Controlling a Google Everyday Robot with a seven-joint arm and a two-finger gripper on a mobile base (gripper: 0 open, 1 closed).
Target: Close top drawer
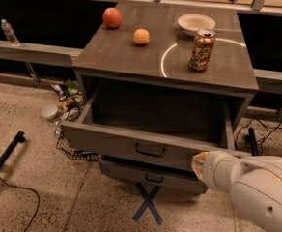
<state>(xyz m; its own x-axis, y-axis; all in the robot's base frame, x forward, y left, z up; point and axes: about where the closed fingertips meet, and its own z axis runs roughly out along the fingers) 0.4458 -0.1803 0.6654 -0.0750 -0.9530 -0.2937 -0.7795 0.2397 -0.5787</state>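
The top drawer (117, 146) of the grey wood-look cabinet is pulled far out, and its inside looks empty. Its small black bar handle (149, 151) sits at the centre of the front panel. My gripper (199, 163) is at the tip of the white arm (257, 187), which comes in from the lower right. It is at the right end of the drawer front, and I cannot tell whether it touches the panel. A shorter lower drawer front (150, 177) shows beneath it, pulled slightly out.
On the cabinet top (131, 57) stand a red apple (112, 17), an orange (141, 36), a white bowl (196, 22) and a drink can (202, 50). Litter and a wire basket (66, 112) lie at the cabinet's left. A blue X (148, 204) marks the floor in front.
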